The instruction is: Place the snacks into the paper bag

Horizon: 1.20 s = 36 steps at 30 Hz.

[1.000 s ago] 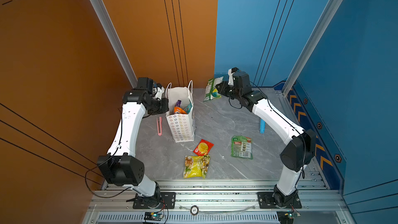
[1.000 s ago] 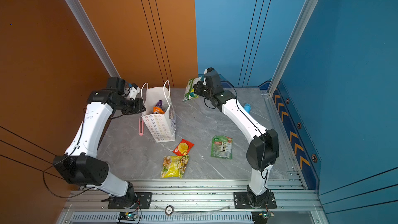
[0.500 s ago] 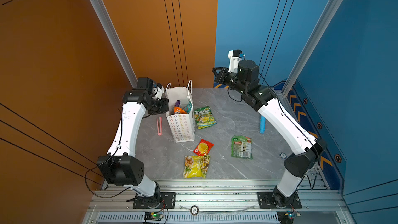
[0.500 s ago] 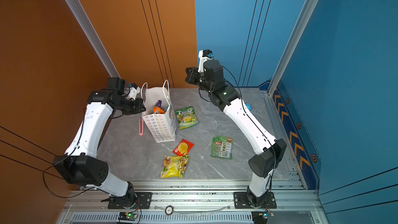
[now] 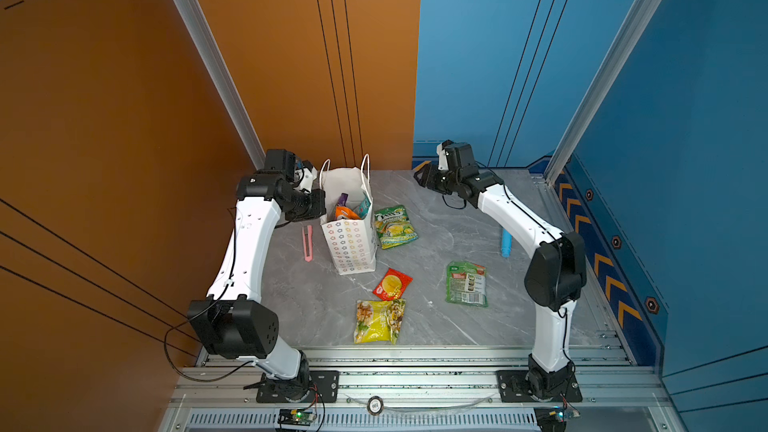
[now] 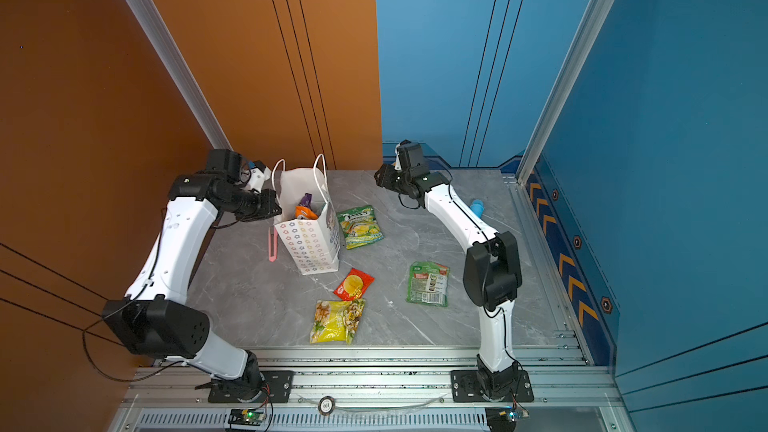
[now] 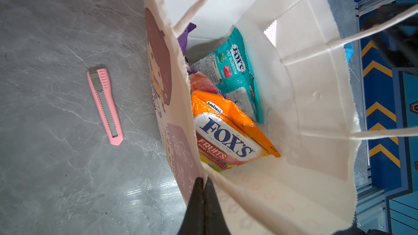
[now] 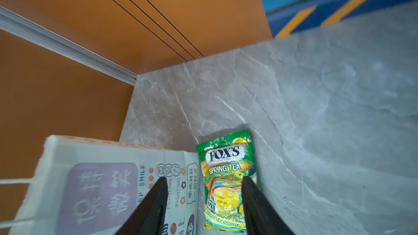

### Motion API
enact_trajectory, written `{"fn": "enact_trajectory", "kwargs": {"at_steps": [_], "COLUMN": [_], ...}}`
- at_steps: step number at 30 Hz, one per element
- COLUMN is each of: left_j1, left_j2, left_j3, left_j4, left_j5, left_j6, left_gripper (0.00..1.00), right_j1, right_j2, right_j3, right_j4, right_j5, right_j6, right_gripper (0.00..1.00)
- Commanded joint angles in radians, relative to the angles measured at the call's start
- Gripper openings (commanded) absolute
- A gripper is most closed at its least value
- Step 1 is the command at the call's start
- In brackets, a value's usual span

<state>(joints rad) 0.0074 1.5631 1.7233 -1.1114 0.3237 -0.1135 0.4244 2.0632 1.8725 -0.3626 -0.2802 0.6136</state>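
The paper bag [image 5: 349,238] stands upright left of centre in both top views, packets [image 7: 226,132] inside; a green packet [image 5: 395,226] lies just right of it, three more at lower centre. The left claw [image 7: 203,180] pinches the bag's rim; the right claw [image 8: 203,178] stands wide, empty.

Seen from my remote station: the white paper bag [image 5: 348,243], flower-outline grid on its side, stands upright and open on the tabletop [image 5: 432,326], holding an orange FOX'S packet [image 7: 228,132], a teal packet [image 7: 235,71] and a purple packet [image 7: 186,38]. A green Spring Tea packet [image 5: 395,227] lies flat just beside it. A red packet [image 5: 392,283], a yellow packet [image 5: 379,321] and a second green packet [image 5: 466,283] lie nearer the front.
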Motion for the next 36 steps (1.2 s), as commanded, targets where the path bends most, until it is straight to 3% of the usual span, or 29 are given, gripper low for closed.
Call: {"fn": "enact_trajectory", "kwargs": {"at_steps": [1, 5, 17, 36], "left_j1": [0.0, 0.0, -0.001, -0.002], "left_j2": [-0.026, -0.028, -0.016, -0.02], "left_j3": [0.002, 0.001, 0.008, 0.007], "left_j4": [0.01, 0.012, 0.011, 0.011], "left_j5": [0.032, 0.026, 0.027, 0.03], "left_j6": [0.006, 0.007, 0.006, 0.005], "left_gripper": [0.0, 0.0, 0.0, 0.0], "right_j1": [-0.006, -0.005, -0.002, 0.071], "right_j2": [0.082, 0.172, 0.321, 0.358], "right_j3": [0.008, 0.052, 0.094, 0.061], "right_j4": [-0.05, -0.088, -0.093, -0.103], "right_j5": [-0.128, -0.157, -0.24, -0.261], "right_j6": [-0.018, -0.036, -0.012, -0.008], "right_gripper": [0.71, 0.8, 0.72, 0.65]}}
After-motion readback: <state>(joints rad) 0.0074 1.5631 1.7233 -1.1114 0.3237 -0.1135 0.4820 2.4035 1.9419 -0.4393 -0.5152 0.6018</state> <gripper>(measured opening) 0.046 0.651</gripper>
